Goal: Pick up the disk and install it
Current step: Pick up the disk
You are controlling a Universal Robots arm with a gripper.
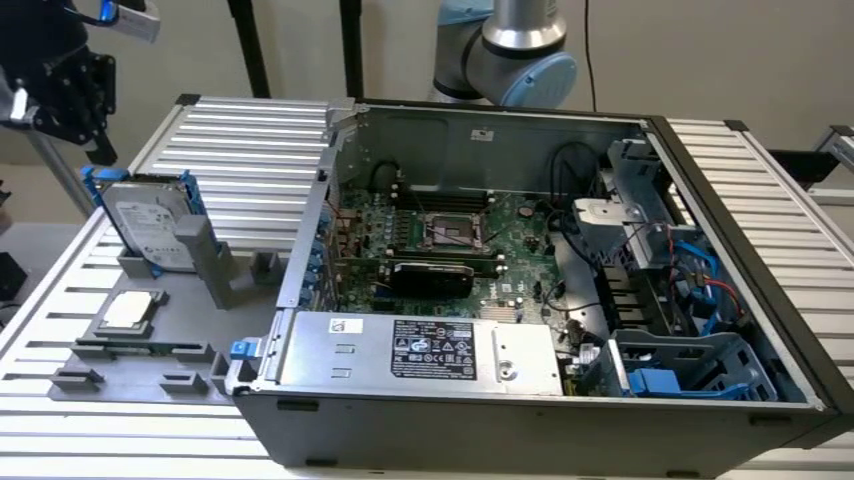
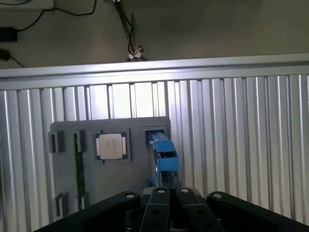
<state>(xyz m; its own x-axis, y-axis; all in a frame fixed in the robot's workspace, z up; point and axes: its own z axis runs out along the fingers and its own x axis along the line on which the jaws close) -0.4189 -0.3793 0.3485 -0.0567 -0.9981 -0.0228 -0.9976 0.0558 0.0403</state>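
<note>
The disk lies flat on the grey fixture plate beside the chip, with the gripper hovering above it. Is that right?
Not quite. The disk does not lie flat. It stands on edge in a holder on the grey fixture plate, as the exterior view shows. The rest holds: the chip is beside it and the gripper hovers above it.

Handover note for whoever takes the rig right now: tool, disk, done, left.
The tool hangs above the disk, apart from it.
The disk stands upright in the grey stand, at the exterior view's left of the open case. In the wrist view it shows edge-on just ahead of the tool.
Done: nothing, the disk is not yet picked up.
Left: the pick and the install.
</note>
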